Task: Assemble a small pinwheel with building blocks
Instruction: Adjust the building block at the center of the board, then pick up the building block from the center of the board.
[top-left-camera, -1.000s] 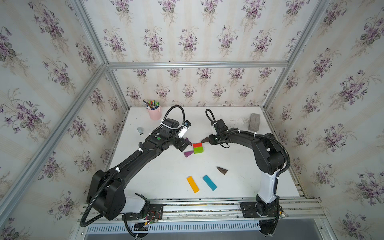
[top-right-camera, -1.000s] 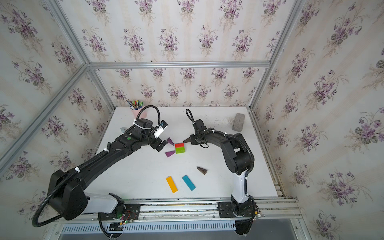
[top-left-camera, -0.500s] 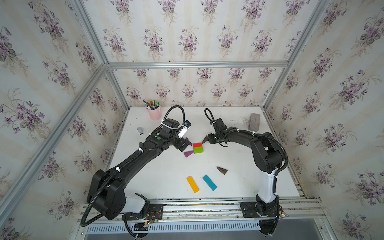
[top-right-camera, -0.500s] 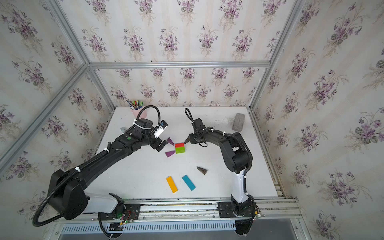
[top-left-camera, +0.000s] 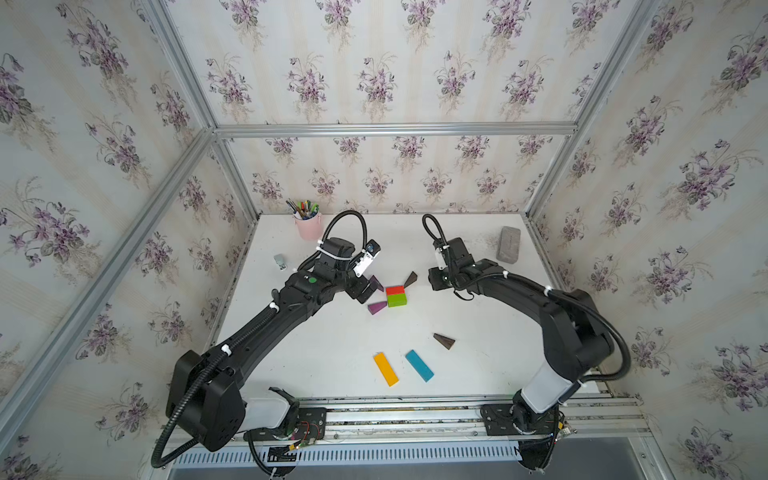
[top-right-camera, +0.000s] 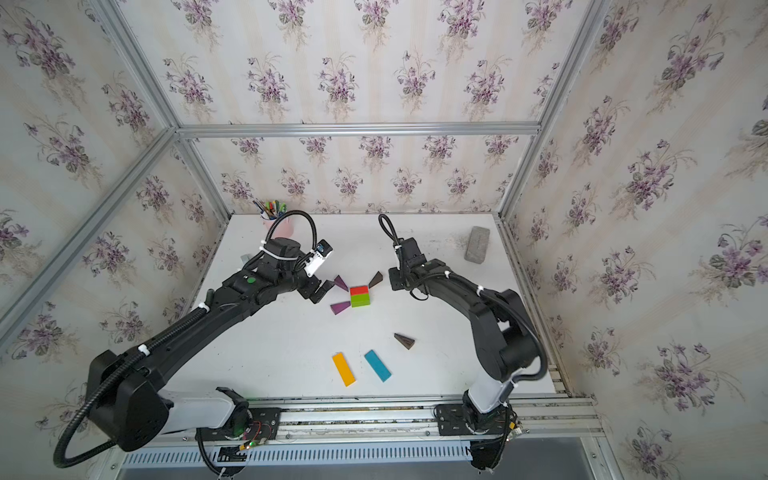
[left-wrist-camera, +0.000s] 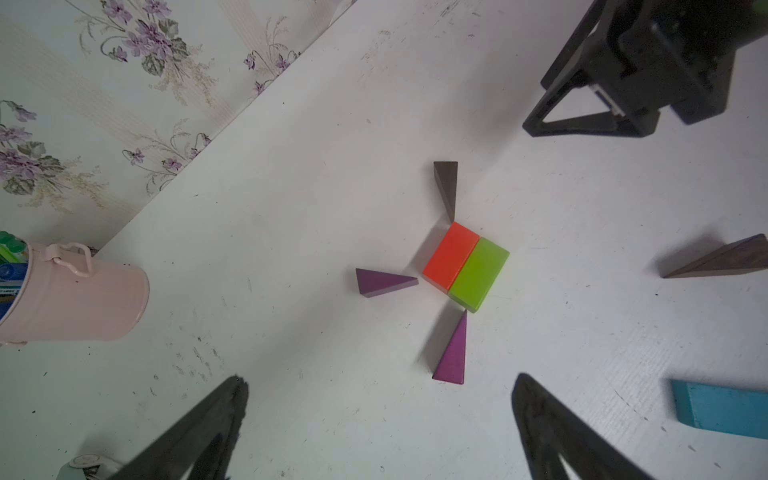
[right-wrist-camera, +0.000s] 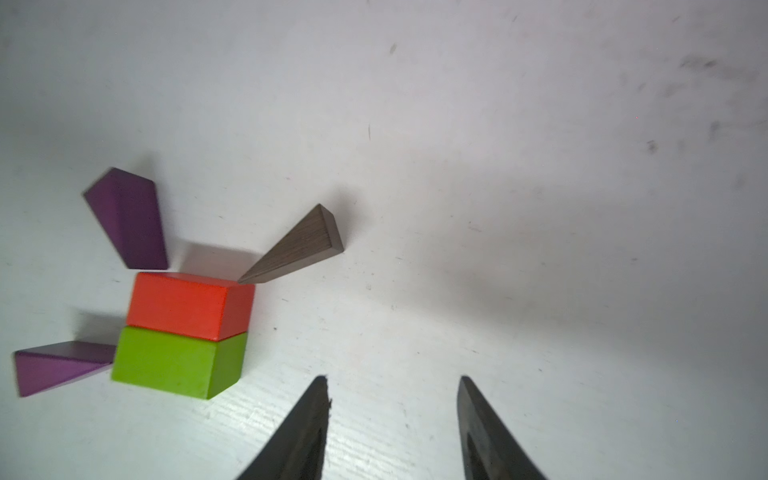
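The left tool (left-wrist-camera: 379, 378) stands wide open by a purple wedge (left-wrist-camera: 453, 353); the right tool (right-wrist-camera: 392, 379), parted and empty, is near a brown wedge (right-wrist-camera: 299, 249).

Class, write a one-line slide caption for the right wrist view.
Right gripper, jaws apart and empty, beside red brick, green brick, two purple wedges and one brown wedge.

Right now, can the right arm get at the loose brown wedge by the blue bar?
Probably yes: the loose brown wedge lies on bare table on that arm's side, and the right claw is open, holding nothing.
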